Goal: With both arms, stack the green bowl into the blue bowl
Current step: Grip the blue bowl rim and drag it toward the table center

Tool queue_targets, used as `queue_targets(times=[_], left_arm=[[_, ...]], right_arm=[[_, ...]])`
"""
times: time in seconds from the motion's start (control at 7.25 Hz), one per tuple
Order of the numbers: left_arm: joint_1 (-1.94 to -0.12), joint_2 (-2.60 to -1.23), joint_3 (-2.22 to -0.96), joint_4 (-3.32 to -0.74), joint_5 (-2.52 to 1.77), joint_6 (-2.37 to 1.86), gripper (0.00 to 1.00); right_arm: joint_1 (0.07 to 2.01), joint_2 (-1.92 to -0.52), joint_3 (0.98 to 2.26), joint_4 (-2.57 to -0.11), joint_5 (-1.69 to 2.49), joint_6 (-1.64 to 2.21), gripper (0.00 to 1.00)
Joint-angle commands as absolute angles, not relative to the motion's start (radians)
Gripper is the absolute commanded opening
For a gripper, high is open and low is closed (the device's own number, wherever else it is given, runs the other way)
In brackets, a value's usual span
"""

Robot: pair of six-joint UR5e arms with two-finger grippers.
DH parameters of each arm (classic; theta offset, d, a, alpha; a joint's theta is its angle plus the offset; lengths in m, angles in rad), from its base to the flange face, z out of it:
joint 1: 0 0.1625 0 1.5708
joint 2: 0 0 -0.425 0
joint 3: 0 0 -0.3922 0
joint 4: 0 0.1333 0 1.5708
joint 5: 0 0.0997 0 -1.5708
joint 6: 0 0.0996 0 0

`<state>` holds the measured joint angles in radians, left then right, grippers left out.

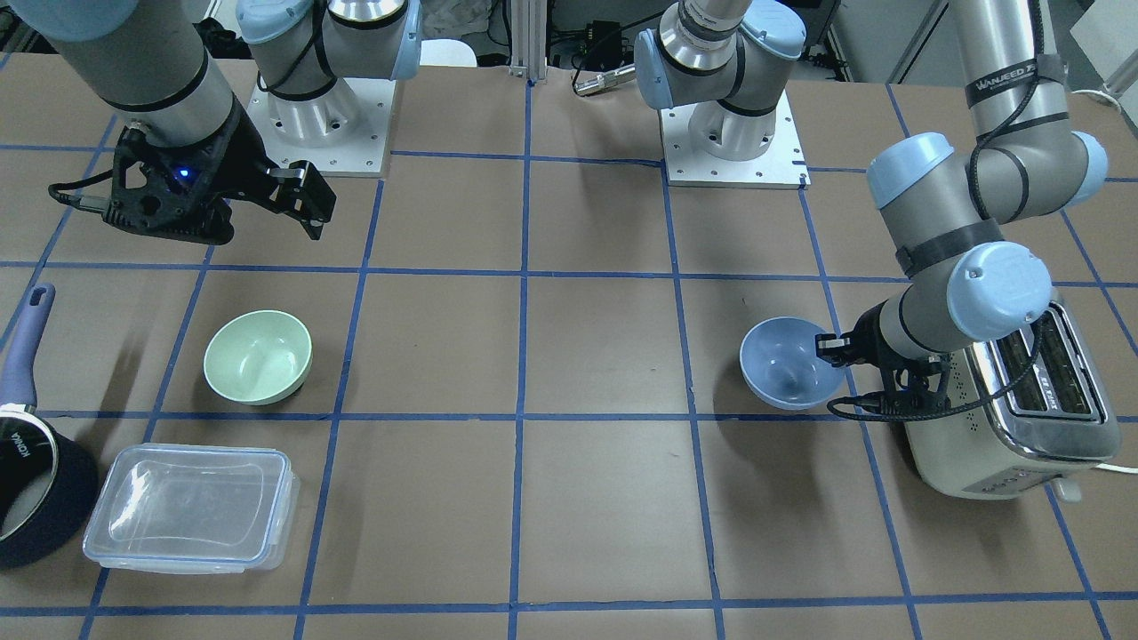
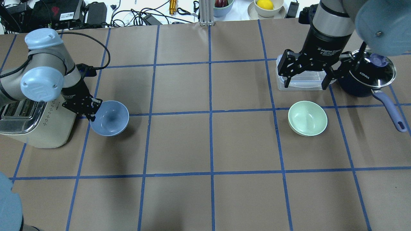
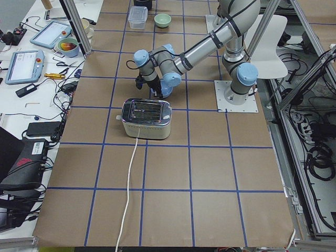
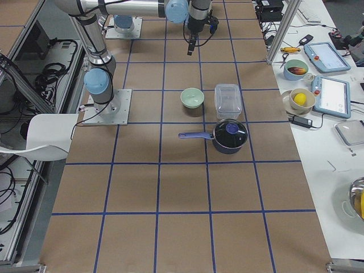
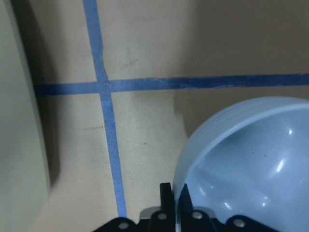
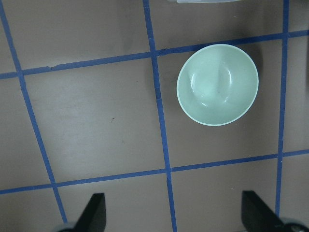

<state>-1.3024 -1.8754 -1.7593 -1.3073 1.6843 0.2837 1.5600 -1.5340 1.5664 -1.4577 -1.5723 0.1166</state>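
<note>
- While the two bowls sit unstacked, at the table [image 2: 208, 144] are two bowls, one toaster, one saucepan and one clear box, with two claws over it.
- Blue bowl [image 2: 109, 118]: one. It is over the robot's left side of the table, just beside the toaster, and slightly tilted. Its base is off the table.
- Left claw [image 2: 94, 110]: one. It is low, with its fingers [image 5: 165, 193] pinched onto the blue bowl's rim. The wrist view shows one finger outside the wall and one inside.
- Green bowl [image 2: 307, 118]: one. It stands upright on the robot's right side, well apart from the blue bowl and near the box and saucepan. Nothing touches it.
- Right claw [image 2: 305, 81]: one. It is raised above the table with its jaws spread wide and holds nothing. Its wrist view looks down on the green bowl.
- Toaster [image 2: 38, 128]: one, cream and chrome, with two slots.
- Saucepan [image 2: 366, 77]: one, dark navy, lid on, long handle, just beside the box.
- Box [image 1: 191, 507]: one, clear, rectangular, lid on.
</note>
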Motion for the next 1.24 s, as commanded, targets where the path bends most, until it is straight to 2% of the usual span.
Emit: queue_targets(times=[0.0,0.55,1.1], left_arm=[[-1.408,-1.890,-1.610,-1.418,1.569,0.151,0.00],[-1.667,-1.965,-1.595,-1.369,1.309,-0.126,0.00],[-1.773,-2.092,-1.601,-1.260,1.301,-0.204,0.00]], right_arm=[[1.560,-1.534,1.568,-1.457,-1.572,0.117,1.00],[1.560,-1.525,1.566,-1.456,-1.569,0.118,1.00],[1.560,-1.525,1.566,-1.451,-1.572,0.118,1.00]])
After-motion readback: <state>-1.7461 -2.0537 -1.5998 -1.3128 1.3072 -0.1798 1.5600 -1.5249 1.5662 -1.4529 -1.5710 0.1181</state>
